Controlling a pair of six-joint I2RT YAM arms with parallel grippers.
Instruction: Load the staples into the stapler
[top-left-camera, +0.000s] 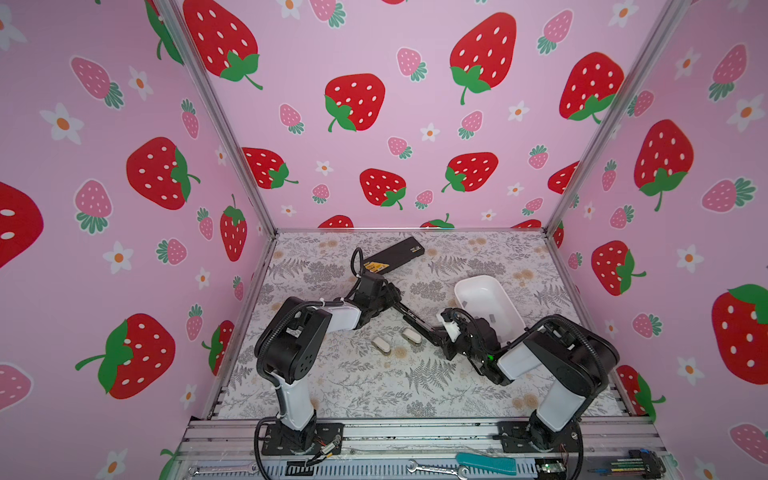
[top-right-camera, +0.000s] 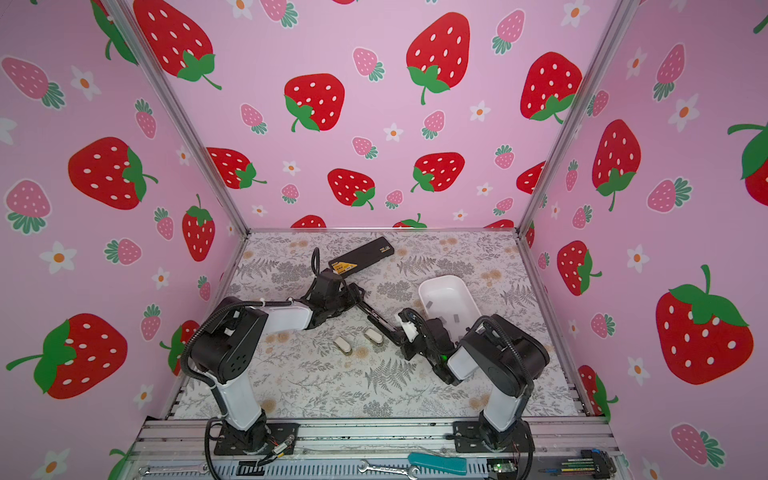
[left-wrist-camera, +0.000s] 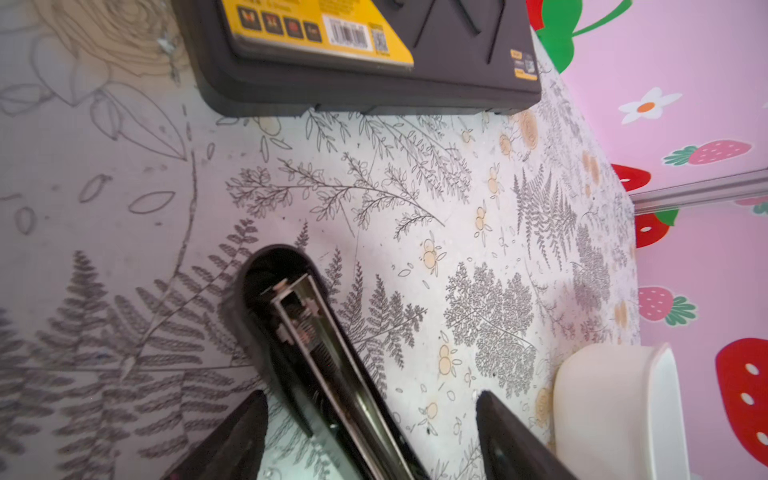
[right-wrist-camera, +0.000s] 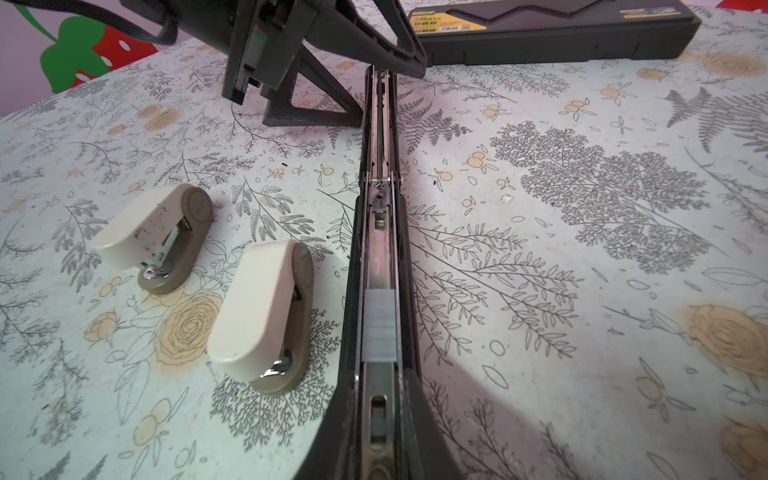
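A long black stapler lies opened out flat on the floral mat, its metal channel facing up. One grey strip of staples sits in that channel. More staples lie in the white tray. My right gripper is shut on the near end of the stapler, a finger against each side. At the far end my left gripper is open, its fingers standing clear on either side of the stapler's top arm. In both top views the grippers meet the stapler near the mat's middle.
Two small cream staplers lie on the mat just left of the black one. A black case with a yellow label rests near the back wall. Wrenches and a teal-handled tool sit on the front rail.
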